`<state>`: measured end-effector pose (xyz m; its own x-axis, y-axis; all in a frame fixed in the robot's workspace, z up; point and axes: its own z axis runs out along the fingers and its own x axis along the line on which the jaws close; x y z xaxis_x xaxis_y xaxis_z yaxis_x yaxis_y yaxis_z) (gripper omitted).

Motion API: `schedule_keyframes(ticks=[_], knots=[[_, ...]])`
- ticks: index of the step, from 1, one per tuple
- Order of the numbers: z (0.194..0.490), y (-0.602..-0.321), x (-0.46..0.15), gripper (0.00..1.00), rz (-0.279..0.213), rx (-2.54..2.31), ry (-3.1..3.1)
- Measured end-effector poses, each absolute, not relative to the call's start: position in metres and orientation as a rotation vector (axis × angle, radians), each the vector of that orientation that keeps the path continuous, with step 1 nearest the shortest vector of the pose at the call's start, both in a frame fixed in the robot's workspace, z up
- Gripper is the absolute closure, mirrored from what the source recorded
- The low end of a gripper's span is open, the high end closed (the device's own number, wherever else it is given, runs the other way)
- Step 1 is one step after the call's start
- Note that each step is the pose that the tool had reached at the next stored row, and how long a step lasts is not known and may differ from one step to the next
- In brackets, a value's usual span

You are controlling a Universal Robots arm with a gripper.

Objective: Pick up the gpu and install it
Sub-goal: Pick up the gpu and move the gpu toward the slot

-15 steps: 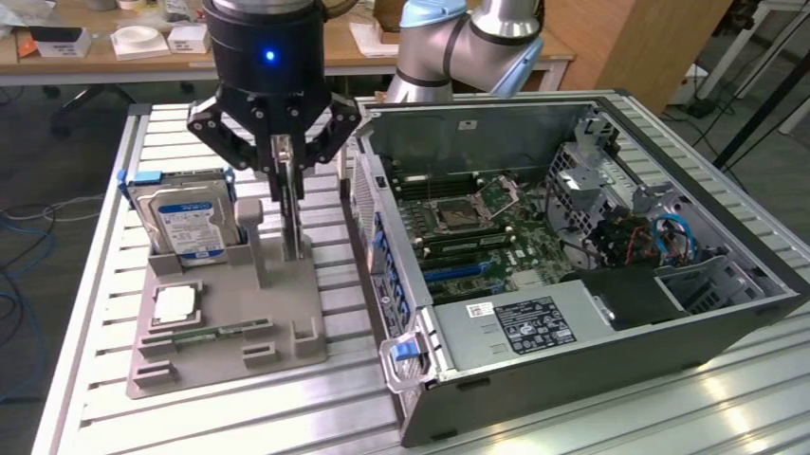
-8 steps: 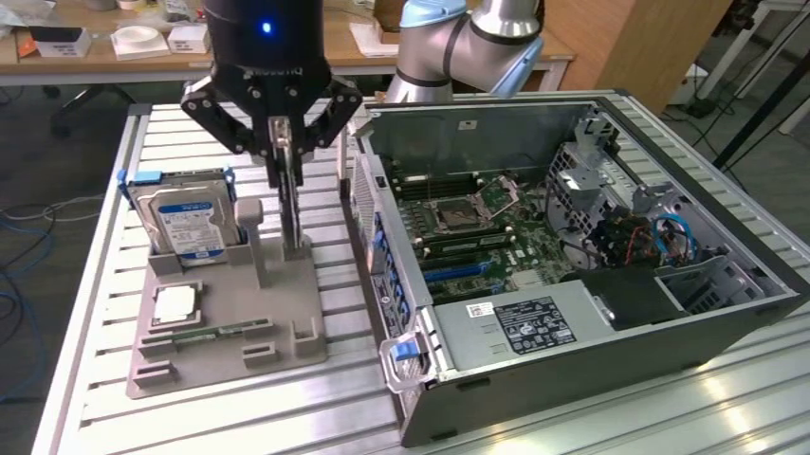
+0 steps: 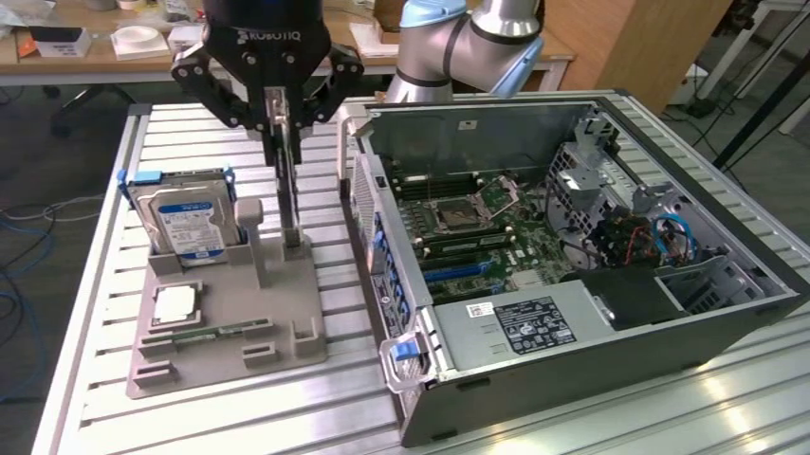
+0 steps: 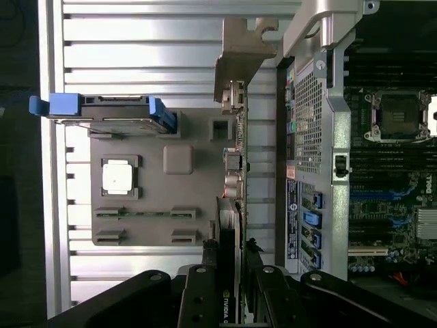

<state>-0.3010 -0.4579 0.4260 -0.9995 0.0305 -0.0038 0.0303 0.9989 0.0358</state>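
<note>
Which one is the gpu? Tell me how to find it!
Find the gray tray on the exterior view's left of the open computer case. The gpu is the thin card on edge above it, pinched by the gripper. Its neighbour, the hard drive, is a fat box with a blue-white label; the gpu is slim and dark.

We are holding our arm (image 3: 487,43) bent at the back, and our gripper (image 3: 286,128) is pointing straight down, its two fingers (image 4: 202,294) pressing narrowly together.
</note>
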Motion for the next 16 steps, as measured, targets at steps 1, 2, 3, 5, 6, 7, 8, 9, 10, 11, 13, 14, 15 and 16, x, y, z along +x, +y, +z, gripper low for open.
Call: schedule_keyframes(ticks=[1,2,3,5,6,7,8,9,10,11,13,14,15,16], knots=[[0.426,-0.458,-0.301,0.74,0.056,0.048,3.136],[0.426,-0.458,-0.301,0.74,0.056,0.048,3.136],[0.426,-0.458,-0.301,0.74,0.056,0.048,3.136],[0.426,-0.458,-0.301,0.74,0.056,0.048,3.136],[0.426,-0.458,-0.300,0.74,0.056,0.047,3.137],[0.426,-0.458,-0.297,0.74,0.056,0.048,3.137],[0.426,-0.458,-0.295,0.74,0.056,0.048,3.137],[0.426,-0.458,-0.293,0.74,0.056,0.048,3.136],[0.426,-0.458,-0.292,0.74,0.056,0.047,3.136],[0.426,-0.458,-0.290,0.74,0.056,0.047,3.136],[0.426,-0.458,-0.287,0.74,0.056,0.048,3.136],[0.426,-0.458,-0.286,0.74,0.056,0.048,3.136],[0.426,-0.458,-0.284,0.74,0.056,0.048,3.136],[0.426,-0.458,-0.282,0.74,0.056,0.047,3.136]])
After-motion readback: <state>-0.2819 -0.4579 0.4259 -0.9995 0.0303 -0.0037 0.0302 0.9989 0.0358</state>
